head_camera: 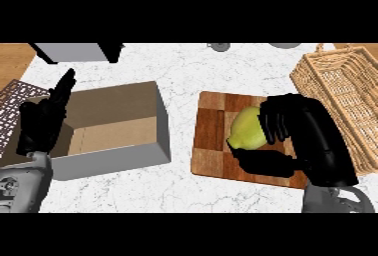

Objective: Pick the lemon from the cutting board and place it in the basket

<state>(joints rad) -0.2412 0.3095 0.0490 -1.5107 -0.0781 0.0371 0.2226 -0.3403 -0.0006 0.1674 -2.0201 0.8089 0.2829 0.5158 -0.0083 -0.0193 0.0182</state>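
Right robot hand (310, 137), entering from the desk's near edge, curled round the lemon (246, 129): fingers over its far side, thumb beneath its near end. The lemon is on or just above the wooden cutting board (210, 150); whether it has left the surface cannot be told. Judged stage: grasp made, lift and transfer not yet done. Left robot hand (43, 120), fingers straight and raised, rests near the desk's left edge beside an open grey box (111, 165), holding nothing. Farther off, at the desk's right edge, stands the wicker basket (336, 80), well apart from the lemon; carrying and release into it remain.
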